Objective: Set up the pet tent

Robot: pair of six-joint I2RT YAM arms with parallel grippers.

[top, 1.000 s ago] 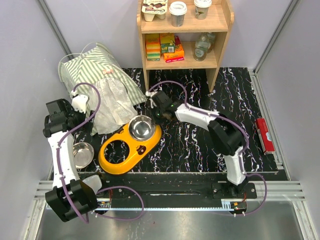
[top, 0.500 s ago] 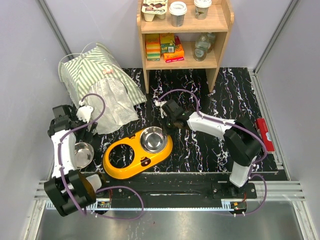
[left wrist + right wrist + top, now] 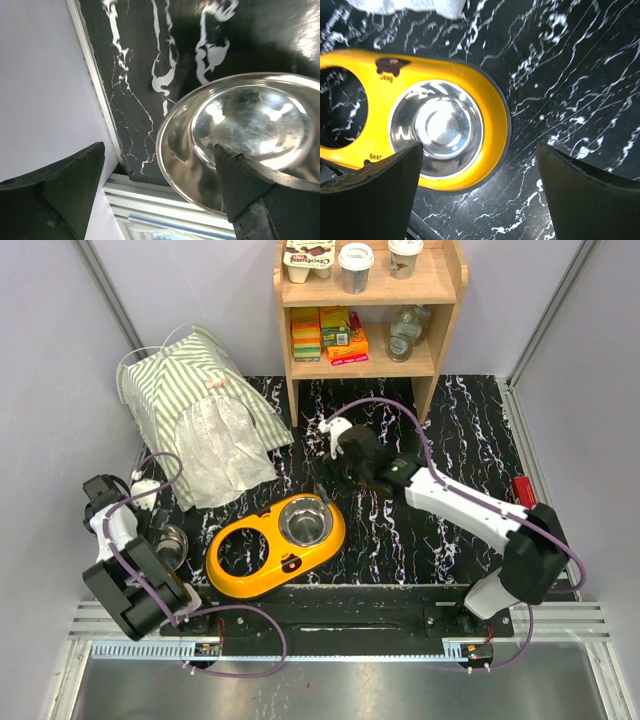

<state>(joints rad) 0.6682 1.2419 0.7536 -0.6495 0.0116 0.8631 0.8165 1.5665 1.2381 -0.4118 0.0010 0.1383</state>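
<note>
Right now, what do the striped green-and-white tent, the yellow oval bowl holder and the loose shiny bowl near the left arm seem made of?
Green-and-white striped pet tent: soft woven fabric, creased and sagging; its white front panel looks like sheer mesh. Yellow oval bowl holder: probably moulded plastic, smooth and glossy. Loose round bowl: polished metal, likely stainless steel, mirror-like reflections.

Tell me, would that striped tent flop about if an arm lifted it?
Probably floppy: the pet tent lies slumped and creased, not taut. Its mesh panel drapes loosely, so it would likely sag. Thin fabric suggests it is light for its size.
</note>
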